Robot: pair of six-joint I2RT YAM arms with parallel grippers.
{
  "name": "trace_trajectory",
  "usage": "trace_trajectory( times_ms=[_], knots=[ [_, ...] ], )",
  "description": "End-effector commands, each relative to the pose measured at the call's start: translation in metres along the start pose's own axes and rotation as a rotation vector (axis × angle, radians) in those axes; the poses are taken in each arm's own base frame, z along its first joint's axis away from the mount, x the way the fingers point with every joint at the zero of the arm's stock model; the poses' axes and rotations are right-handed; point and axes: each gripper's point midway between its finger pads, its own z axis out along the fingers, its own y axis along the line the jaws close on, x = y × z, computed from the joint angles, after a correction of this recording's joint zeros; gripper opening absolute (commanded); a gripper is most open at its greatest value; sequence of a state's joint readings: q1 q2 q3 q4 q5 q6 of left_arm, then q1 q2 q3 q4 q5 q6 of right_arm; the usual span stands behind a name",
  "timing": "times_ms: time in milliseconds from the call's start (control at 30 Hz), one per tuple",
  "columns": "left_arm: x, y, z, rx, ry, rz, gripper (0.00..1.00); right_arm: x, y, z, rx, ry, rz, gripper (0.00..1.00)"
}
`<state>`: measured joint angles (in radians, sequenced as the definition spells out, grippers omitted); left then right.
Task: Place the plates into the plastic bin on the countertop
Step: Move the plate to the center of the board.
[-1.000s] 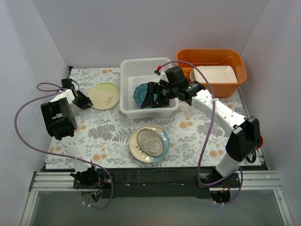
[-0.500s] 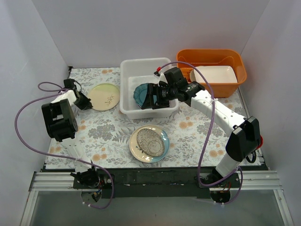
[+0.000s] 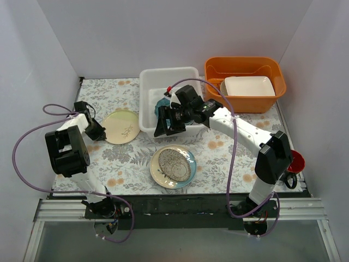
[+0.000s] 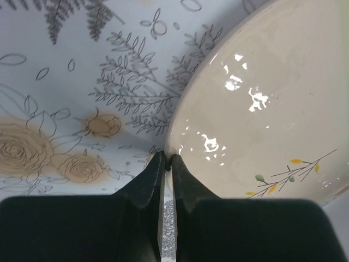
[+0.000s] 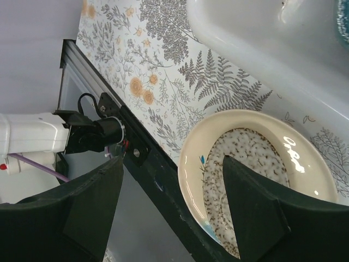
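Shows left gripper [image 4: 168, 161] nipped narrow on the rim of the cream plate [image 4: 262, 109], a flat plate's only purchase on the countertop [image 3: 218, 147]; right gripper [image 5: 172, 169] wide, empty, beside the plastic bin [image 3: 147, 90], facing the speckled plate [image 3: 173, 166].

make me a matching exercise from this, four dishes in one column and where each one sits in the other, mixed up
Column one
1. cream plate
2. speckled plate
3. teal plate
4. white rectangular dish

Column two
A. inside the orange tub
B. rim pinched in the left gripper
C. inside the plastic bin
D. lying free on the countertop, on the near side of the bin

Pairs: 1-B, 2-D, 3-C, 4-A
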<state>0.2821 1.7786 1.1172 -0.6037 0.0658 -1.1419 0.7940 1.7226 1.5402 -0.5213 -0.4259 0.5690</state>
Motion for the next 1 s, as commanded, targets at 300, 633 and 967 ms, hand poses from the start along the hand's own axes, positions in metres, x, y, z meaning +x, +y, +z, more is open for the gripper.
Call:
trace_trajectory(
  times_ms=[300,633,967],
  knots=[
    [0.019,0.063,-0.036,-0.253,-0.107,0.033,0.00,0.015,0.049,0.036,-0.116,0.051,-0.115,0.80],
    [0.011,0.067,-0.090,-0.232,-0.314,-0.032,0.00,0.035,0.063,0.071,-0.128,0.121,-0.144,0.80],
    [0.032,0.063,-0.057,-0.233,-0.154,0.008,0.00,0.053,0.055,0.095,-0.112,0.172,-0.130,0.80]
  ],
)
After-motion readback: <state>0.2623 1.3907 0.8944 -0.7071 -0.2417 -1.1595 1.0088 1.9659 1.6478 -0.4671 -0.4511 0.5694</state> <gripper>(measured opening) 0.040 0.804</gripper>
